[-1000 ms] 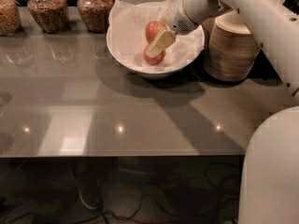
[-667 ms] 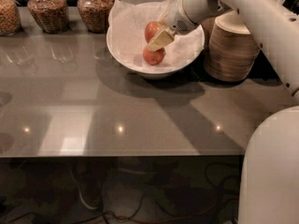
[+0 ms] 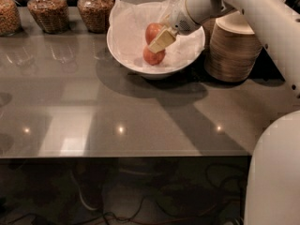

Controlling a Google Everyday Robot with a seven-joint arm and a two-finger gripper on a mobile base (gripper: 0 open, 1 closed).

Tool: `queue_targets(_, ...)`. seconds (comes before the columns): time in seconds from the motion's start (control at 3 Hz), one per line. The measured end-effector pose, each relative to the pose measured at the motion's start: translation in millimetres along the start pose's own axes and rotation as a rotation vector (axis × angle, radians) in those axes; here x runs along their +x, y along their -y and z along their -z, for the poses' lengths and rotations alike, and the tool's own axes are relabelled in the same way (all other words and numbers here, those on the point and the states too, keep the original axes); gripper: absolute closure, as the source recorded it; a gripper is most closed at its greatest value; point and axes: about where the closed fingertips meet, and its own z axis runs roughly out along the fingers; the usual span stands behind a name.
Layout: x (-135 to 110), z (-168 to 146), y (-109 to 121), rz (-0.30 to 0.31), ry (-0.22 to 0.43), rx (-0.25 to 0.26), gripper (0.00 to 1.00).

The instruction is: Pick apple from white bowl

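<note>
The white bowl (image 3: 123, 46), lined with crinkled white paper, stands at the back middle of the grey table. Two apples lie in it. The apple (image 3: 151, 31), the taller red one with a yellow blush, is the farther one. A smaller, rounder orange-red apple (image 3: 153, 57) lies just in front of it. My gripper (image 3: 161, 40) reaches down into the bowl from the right. Its cream tip rests against the taller apple's lower right side, just above the smaller apple. Part of the taller apple is hidden behind the gripper.
A stack of beige disposable bowls (image 3: 232, 50) stands right of the white bowl, under my arm. Glass jars of grain (image 3: 45, 9) line the back left. The table's front edge (image 3: 122, 156) runs across the lower part of the view.
The gripper has closed inside the bowl, staying against the taller apple. Both apples lie where they were.
</note>
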Motion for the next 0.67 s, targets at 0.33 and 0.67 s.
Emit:
queue_targets(0.33,-3,25,-6,0.030,0.015,0.012,1.00)
queue_targets(0.67,-5,60,-25,0.093,0.039,0.014,1.00)
